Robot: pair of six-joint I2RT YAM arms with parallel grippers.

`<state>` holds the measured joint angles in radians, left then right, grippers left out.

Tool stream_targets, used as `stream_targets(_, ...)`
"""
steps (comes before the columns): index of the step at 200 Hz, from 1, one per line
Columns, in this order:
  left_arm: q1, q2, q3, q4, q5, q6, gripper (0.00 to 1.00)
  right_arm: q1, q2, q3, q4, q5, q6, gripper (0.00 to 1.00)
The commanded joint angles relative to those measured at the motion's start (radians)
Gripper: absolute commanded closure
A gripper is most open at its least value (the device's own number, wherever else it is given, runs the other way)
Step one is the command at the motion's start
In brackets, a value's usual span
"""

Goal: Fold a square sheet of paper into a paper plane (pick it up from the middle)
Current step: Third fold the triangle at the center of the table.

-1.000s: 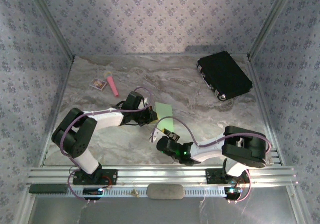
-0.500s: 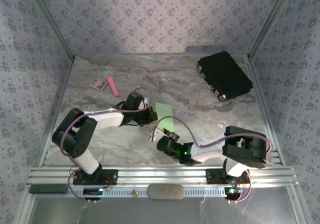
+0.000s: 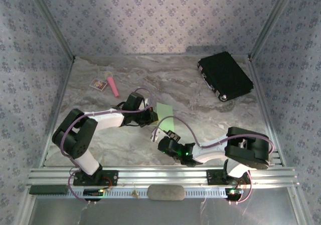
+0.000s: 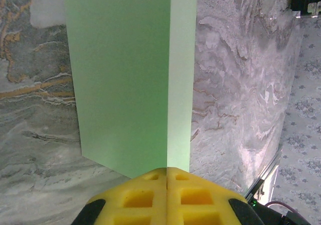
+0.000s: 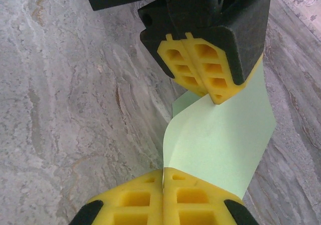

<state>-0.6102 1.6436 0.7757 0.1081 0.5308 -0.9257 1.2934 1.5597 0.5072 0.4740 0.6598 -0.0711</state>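
Observation:
The square sheet of paper [image 3: 166,115] is lime green and held off the table between my two grippers. In the left wrist view the sheet of paper [image 4: 120,74] hangs in two panels that meet at a straight lengthwise crease. My left gripper [image 4: 167,169] is shut on its near edge at that crease. In the right wrist view the sheet of paper [image 5: 225,139] curves in a soft S. My right gripper [image 5: 163,171] is shut on its lower corner, and the left gripper [image 5: 210,95] pinches the opposite edge just above. A paper plane is out of view.
A black case [image 3: 224,76] lies at the back right. A pink stick [image 3: 114,86] and a small white card [image 3: 99,84] lie at the back left. An aluminium rail [image 3: 160,177] runs along the near edge, and patterned walls close in three sides.
My right gripper has shut on the paper's edge, with its wrist shifted slightly. The left arm and the paper have stayed in place.

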Motion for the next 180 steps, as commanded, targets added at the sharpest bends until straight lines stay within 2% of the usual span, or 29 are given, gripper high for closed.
stream_targets(1,0.002,-0.023,-0.007,-0.002,0.000,0.002,0.88,-0.008,-0.026,-0.012,-0.019,-0.013,0.028,0.98)
stream_targets(18,0.002,-0.037,-0.009,-0.015,-0.016,0.006,0.80,-0.012,-0.033,-0.012,-0.027,-0.027,0.033,0.99)
stream_targets(33,0.003,-0.055,-0.006,-0.043,-0.038,0.014,0.63,-0.018,-0.040,-0.011,-0.042,-0.050,0.040,0.99)
stream_targets(52,0.006,-0.081,-0.001,-0.089,-0.079,0.028,0.51,-0.033,-0.055,-0.006,-0.073,-0.110,0.060,0.99)
stream_targets(69,0.010,-0.109,0.002,-0.122,-0.113,0.036,0.45,-0.058,-0.072,-0.003,-0.104,-0.181,0.092,0.99)
stream_targets(115,0.025,-0.162,0.012,-0.185,-0.143,0.071,0.45,-0.183,-0.138,0.011,-0.175,-0.488,0.161,0.99)
stream_targets(145,0.034,-0.156,0.038,-0.206,-0.138,0.094,0.55,-0.285,-0.168,0.032,-0.265,-0.712,0.202,1.00)
stream_targets(180,0.047,-0.121,0.081,-0.205,-0.108,0.110,0.64,-0.354,-0.194,0.026,-0.263,-0.854,0.223,1.00)
